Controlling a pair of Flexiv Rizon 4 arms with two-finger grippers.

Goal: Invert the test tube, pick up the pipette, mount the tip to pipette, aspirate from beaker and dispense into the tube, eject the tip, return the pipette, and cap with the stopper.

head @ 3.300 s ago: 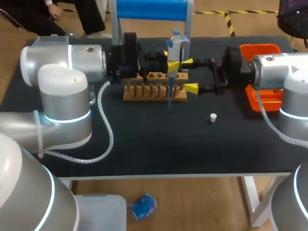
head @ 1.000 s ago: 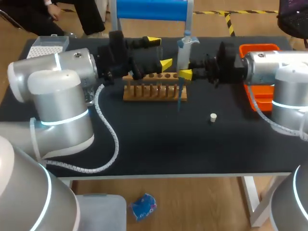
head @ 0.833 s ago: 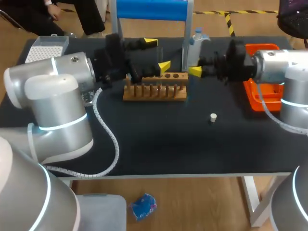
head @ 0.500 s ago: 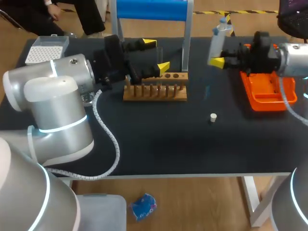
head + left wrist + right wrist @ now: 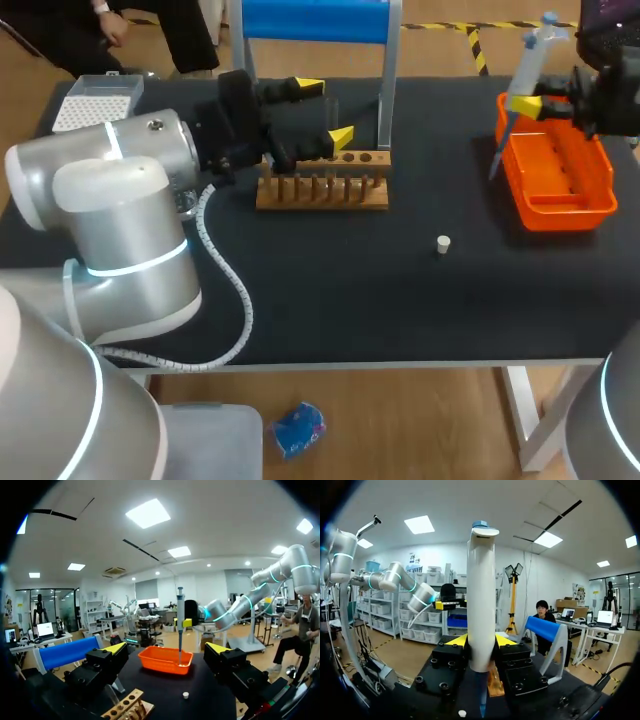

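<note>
- Right gripper: is clamping the pipette by its white body, both fingers pressing it from two sides. It is holding it above the far right corner of the table.
- Pipette: is hanging slightly tilted, its tip pointing down just left of the orange tray.
- Tray: is sitting at the right edge, towards the far corner.
- Left gripper: is hovering over the wooden rack, fingers spread wide and gripping nothing.
- Rack: is standing near the far edge, left of middle.
- Stopper: is lying on the table between rack and tray, touching neither.
- Tip box: is sitting at the far left corner.
</note>
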